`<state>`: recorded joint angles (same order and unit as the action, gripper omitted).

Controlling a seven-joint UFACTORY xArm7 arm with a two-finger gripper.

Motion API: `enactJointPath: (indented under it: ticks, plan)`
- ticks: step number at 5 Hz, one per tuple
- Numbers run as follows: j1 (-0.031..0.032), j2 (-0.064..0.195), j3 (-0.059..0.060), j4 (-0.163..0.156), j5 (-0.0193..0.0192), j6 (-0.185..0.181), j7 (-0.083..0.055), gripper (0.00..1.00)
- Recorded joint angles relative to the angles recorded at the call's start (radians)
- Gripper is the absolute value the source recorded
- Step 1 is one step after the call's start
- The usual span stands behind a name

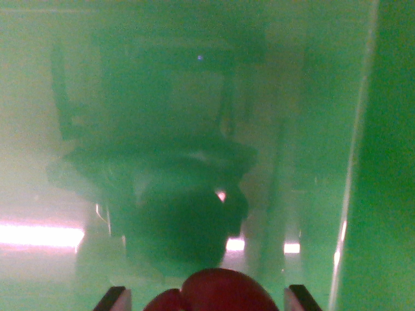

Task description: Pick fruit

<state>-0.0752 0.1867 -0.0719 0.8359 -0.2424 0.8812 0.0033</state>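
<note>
A dark red fruit (220,293) fills the bottom middle of the wrist view, right between my two black fingertips (111,299), which show only as corners at the lower edge. My gripper (207,299) is closed around the fruit, one finger on each side. Below it lies a glossy green surface (194,97), very close and blurred, with a dark reflection of the arm in it. Most of the fruit is cut off by the picture's bottom edge.
A raised green wall or rim (389,162) runs down the wrist view's right, with a pale edge line (353,162) beside it. Bright light reflections lie on the green surface at lower left and lower middle.
</note>
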Motion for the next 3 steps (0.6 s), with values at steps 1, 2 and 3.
enactJointPath:
  ticks: [1,2,3]
  plan:
    - [0.0006,-0.017,0.001,0.018,0.0027,0.035,-0.006,1.0]
    - [0.0006,-0.017,0.001,0.018,0.0027,0.035,-0.006,1.0]
    - [0.0013,-0.036,0.002,0.037,0.0056,0.073,-0.013,1.0]
